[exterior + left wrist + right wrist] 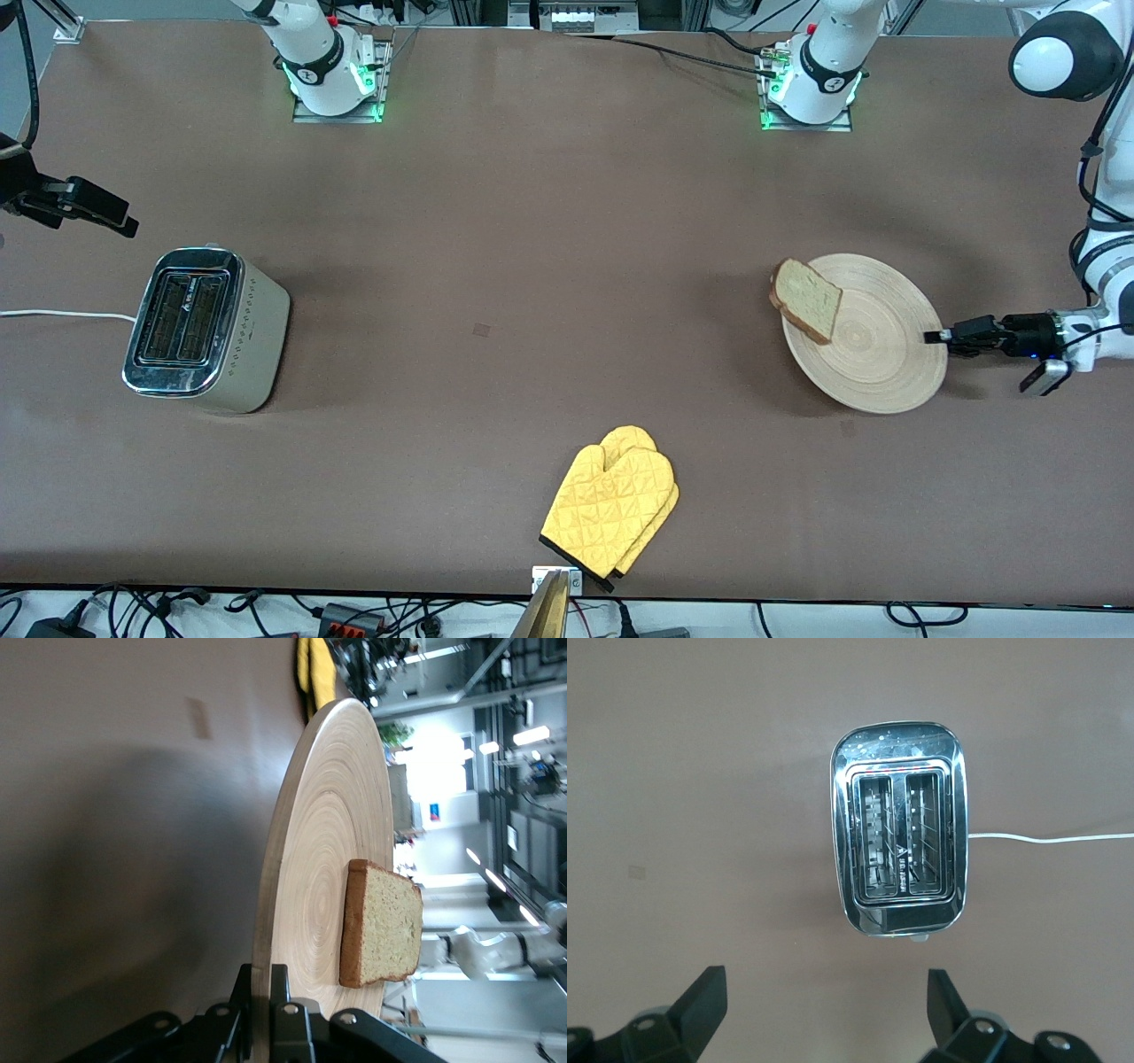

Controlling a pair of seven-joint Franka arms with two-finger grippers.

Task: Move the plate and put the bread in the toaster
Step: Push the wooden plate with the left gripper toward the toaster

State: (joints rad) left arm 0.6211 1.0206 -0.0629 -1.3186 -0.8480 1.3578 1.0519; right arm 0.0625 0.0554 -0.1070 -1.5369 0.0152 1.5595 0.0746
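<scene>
The pale wood plate (pixel 877 354) is at the left arm's end of the table. It is lifted and tilted, and casts a shadow on the table. My left gripper (pixel 935 337) is shut on its rim, with one finger on each face, as the left wrist view (pixel 263 970) shows. The brown bread slice (pixel 806 299) lies on the plate at the rim away from the gripper and overhangs it; it also shows in the left wrist view (pixel 385 921). The chrome-topped toaster (pixel 204 328) stands at the right arm's end, both slots empty (pixel 899 850). My right gripper (pixel 120 220) is open and empty in the air beside the toaster (pixel 824 979).
A yellow oven mitt (pixel 611 509) lies near the table's front edge, midway along. The toaster's white cord (pixel 53 314) runs off toward the table's end. A wide stretch of brown table (pixel 532 292) lies between toaster and plate.
</scene>
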